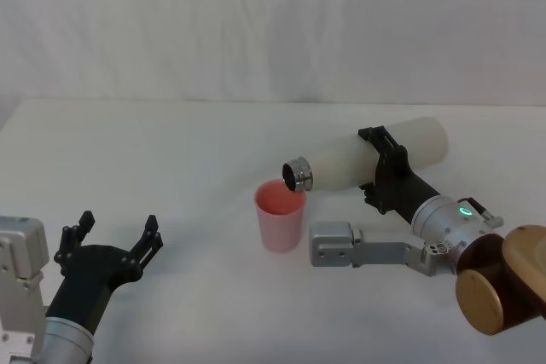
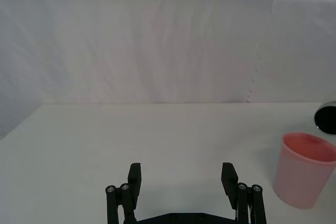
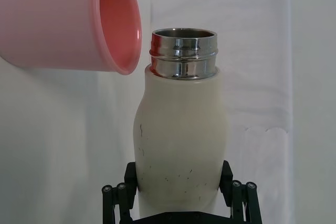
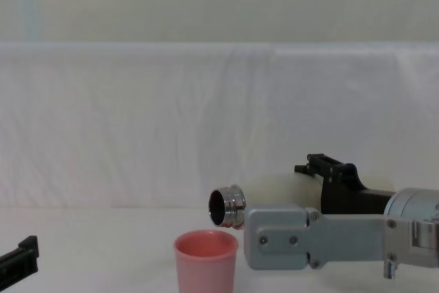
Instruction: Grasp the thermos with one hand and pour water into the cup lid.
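My right gripper [image 1: 382,168] is shut on the cream-white thermos [image 1: 368,159], which lies almost level above the table. Its steel neck [image 1: 299,175] hangs just over the rim of the pink cup lid [image 1: 279,216]. The cup lid stands upright on the white table. In the right wrist view the thermos [image 3: 180,145] sits between the fingers [image 3: 116,196], its open mouth next to the cup lid [image 3: 68,22]. No water shows leaving the neck. My left gripper [image 1: 111,241] stands open at the table's near left, away from both, with the cup lid [image 2: 304,168] off to one side.
A white table [image 1: 171,151] spreads around the cup lid, with a white cloth backdrop [image 1: 273,23] behind it. My right arm's grey bracket [image 1: 337,245] sits low just beside the cup lid.
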`<act>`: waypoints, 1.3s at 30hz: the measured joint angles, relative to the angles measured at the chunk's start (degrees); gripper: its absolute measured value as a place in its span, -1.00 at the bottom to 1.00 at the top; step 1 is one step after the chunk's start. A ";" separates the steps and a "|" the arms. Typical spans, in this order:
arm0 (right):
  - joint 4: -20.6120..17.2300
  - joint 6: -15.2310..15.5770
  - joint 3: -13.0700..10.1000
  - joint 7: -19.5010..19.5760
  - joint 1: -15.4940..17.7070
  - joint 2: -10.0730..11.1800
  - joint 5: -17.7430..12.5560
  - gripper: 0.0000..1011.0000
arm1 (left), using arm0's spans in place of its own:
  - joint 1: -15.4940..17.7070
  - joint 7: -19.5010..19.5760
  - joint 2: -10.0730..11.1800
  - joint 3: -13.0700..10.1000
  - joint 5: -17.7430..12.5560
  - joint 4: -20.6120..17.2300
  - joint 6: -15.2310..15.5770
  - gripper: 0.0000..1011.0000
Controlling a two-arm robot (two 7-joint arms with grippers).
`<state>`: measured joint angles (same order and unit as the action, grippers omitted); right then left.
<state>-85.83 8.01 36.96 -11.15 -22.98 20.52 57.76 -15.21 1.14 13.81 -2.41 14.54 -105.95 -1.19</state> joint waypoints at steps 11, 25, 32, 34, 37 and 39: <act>-0.49 0.00 0.19 -0.43 -0.23 0.47 0.35 0.88 | 0.00 0.00 0.00 0.00 0.00 0.00 0.00 0.98; -0.60 0.08 0.39 -0.69 -0.38 0.66 0.64 0.88 | 0.00 0.00 0.00 0.00 0.00 0.00 0.00 0.98; -0.62 0.20 0.45 -0.81 -0.42 0.68 0.70 0.88 | 0.00 0.00 0.00 0.00 0.00 0.00 0.00 0.98; -0.62 0.20 0.46 -0.82 -0.43 0.70 0.70 0.88 | 0.00 0.00 0.00 -0.01 0.00 0.00 0.00 0.98; -0.71 0.18 0.46 -0.91 -0.47 0.75 0.70 0.88 | 0.00 0.00 0.00 0.00 0.00 0.00 0.00 0.98; -0.73 0.18 0.47 -0.94 -0.49 0.77 0.70 0.88 | 0.00 0.00 0.00 0.00 0.00 0.00 0.00 0.98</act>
<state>-86.57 8.19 37.43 -12.09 -23.46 21.29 58.47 -15.21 1.14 13.81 -2.41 14.54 -105.95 -1.19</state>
